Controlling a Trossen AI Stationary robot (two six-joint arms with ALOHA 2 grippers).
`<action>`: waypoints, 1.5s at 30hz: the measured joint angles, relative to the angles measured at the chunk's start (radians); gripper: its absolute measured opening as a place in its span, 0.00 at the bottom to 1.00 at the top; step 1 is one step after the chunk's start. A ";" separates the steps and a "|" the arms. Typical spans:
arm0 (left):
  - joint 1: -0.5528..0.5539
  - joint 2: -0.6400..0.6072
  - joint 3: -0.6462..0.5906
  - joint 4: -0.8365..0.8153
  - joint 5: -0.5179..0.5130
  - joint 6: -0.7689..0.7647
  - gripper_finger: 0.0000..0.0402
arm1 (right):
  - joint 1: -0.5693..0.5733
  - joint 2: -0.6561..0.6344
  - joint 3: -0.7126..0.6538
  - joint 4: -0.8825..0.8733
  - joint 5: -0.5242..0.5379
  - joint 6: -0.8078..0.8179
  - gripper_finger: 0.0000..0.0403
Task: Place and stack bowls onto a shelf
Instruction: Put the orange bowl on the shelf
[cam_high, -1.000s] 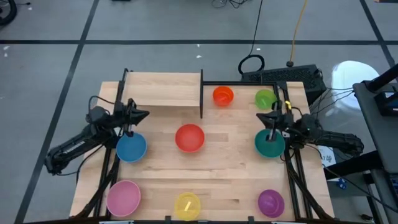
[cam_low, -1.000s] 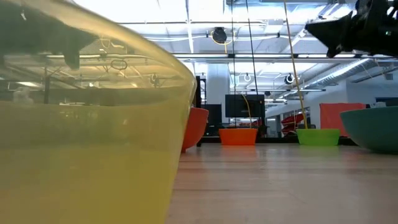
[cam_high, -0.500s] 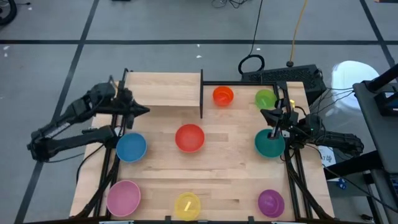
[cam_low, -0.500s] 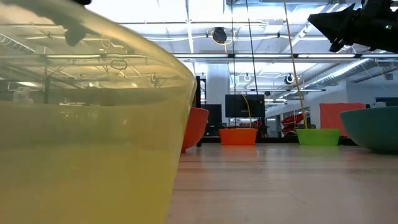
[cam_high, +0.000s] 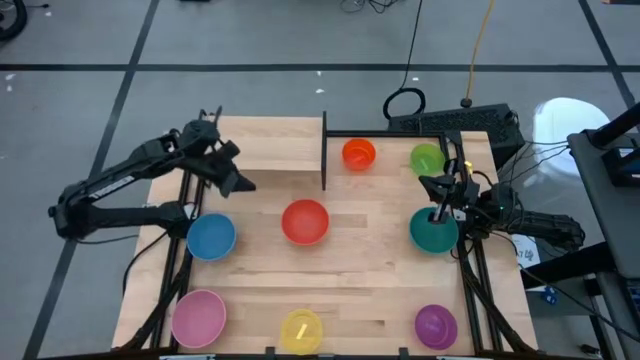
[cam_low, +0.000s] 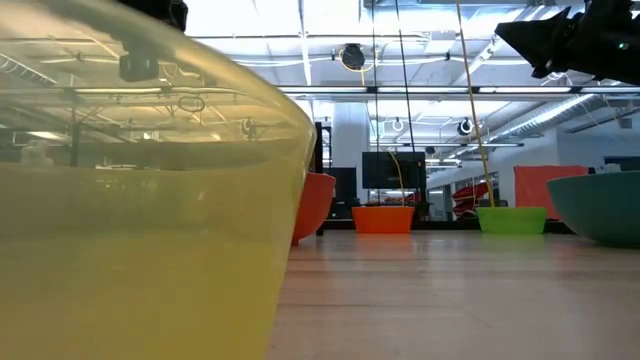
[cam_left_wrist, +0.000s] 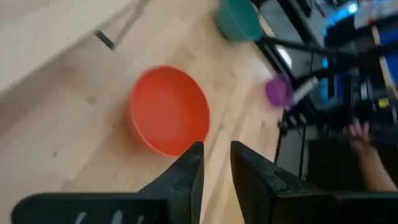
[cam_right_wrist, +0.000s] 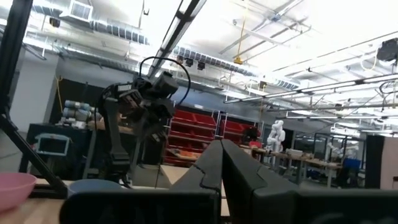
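Eight bowls rest upright on the wooden table: blue (cam_high: 211, 237), red (cam_high: 305, 222), orange (cam_high: 358, 153), green (cam_high: 426, 158), teal (cam_high: 433, 231), pink (cam_high: 198, 317), yellow (cam_high: 301, 330) and purple (cam_high: 436, 325). The pale shelf board (cam_high: 265, 145) with its black upright (cam_high: 324, 150) lies at the far left. My left gripper (cam_high: 238, 181) hovers near the shelf's front edge, pointing toward the red bowl (cam_left_wrist: 169, 111), its fingers (cam_left_wrist: 193, 168) a narrow gap apart and holding nothing. My right gripper (cam_high: 430, 185) is shut and hangs raised over the teal bowl's far rim.
Black frame rails (cam_high: 470, 270) run along both table sides. In the low view the yellow bowl (cam_low: 140, 200) fills the foreground. A person's hand (cam_left_wrist: 357, 130) shows beyond the table's right edge. Bare wood (cam_high: 370, 270) lies between the red and teal bowls.
My left gripper has moved right along the shelf's front and turned toward the red bowl. My right gripper has edged slightly toward the far edge. No bowl has moved.
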 joint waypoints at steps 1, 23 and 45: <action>-0.016 0.004 0.000 0.000 0.004 0.035 0.21 | 0.000 0.000 0.000 0.000 0.000 0.000 0.00; -0.390 0.145 0.000 0.015 -0.236 0.378 0.19 | 0.000 0.003 0.174 -0.300 0.003 0.072 0.00; -0.445 0.218 0.000 0.199 -0.235 0.432 0.23 | 0.000 0.002 0.175 -0.298 0.001 0.083 0.00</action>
